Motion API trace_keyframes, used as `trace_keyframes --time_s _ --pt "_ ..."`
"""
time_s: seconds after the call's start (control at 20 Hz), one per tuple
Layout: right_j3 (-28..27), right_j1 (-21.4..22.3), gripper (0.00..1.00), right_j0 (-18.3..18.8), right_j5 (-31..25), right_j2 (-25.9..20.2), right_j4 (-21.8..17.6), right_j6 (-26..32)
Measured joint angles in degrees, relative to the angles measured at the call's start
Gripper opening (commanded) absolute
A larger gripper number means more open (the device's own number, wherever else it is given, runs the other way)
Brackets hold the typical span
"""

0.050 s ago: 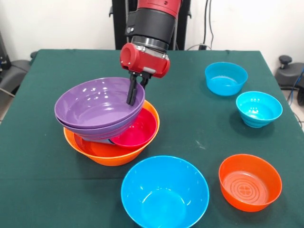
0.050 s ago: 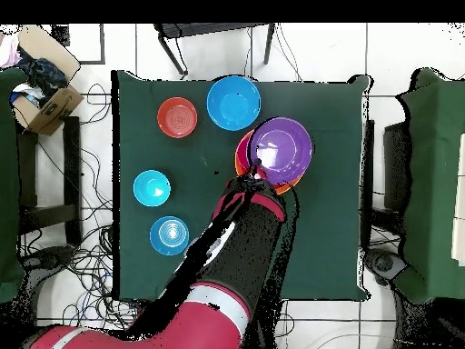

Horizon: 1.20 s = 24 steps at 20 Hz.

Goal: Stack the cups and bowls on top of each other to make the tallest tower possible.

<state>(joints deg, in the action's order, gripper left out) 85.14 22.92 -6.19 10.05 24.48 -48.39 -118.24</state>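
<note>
Two purple bowls (image 1: 97,107), nested one in the other and tilted, sit atop the tower (image 1: 111,126), which stands left of centre on the green table (image 1: 190,123). Base of the pile is the large orange bowl (image 1: 102,152); a magenta bowl (image 1: 140,132) lies inside it on the right side, partly under the purple pair, and a sliver of a paler bowl shows just beneath the purple ones. Pile leans, the purple bowls overhanging the orange rim toward the left in the front view. Gripper (image 1: 134,92), black fingers under a red wrist housing, comes down from above and is closed on the right-hand rim of the upper purple bowl, one finger inside the wall, the other behind it. Loose bowls, all upright and apart from one another: a big blue bowl (image 1: 165,192) at the near edge, just in front of the tower; a red-orange bowl (image 1: 250,182) to its right; a cyan bowl (image 1: 259,109) farther back on the right; a blue bowl (image 1: 226,78) beyond that. Overhead view agrees: purple bowls (image 2: 281,150) cover most of the orange base, the arm (image 2: 241,245) reaches up to their edge, with four single bowls spread to the left of it. No tumbler can be made out in either view.
</note>
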Motion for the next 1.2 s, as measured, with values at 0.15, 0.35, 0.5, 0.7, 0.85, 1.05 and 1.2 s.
trace_keyframes --time_s 0.15,0.35,0.5,0.7,0.85,1.05,1.2 --pt "0.00 0.00 0.00 -0.25 0.00 -0.02 0.00 0.00" --pt "0.01 0.00 0.00 -0.56 0.00 -0.20 0.00 0.00" --pt "0.02 -0.01 0.00 -0.78 0.00 -0.20 0.07 0.00" --pt "0.05 -0.09 0.00 -1.25 0.00 -0.14 0.92 0.00" --pt "0.07 -0.69 0.00 -2.04 0.25 0.33 3.17 0.00" --pt "0.14 -1.36 0.00 -2.47 1.68 0.43 5.72 0.00" --pt "0.23 -1.84 0.00 -2.47 3.06 0.53 7.40 0.00"
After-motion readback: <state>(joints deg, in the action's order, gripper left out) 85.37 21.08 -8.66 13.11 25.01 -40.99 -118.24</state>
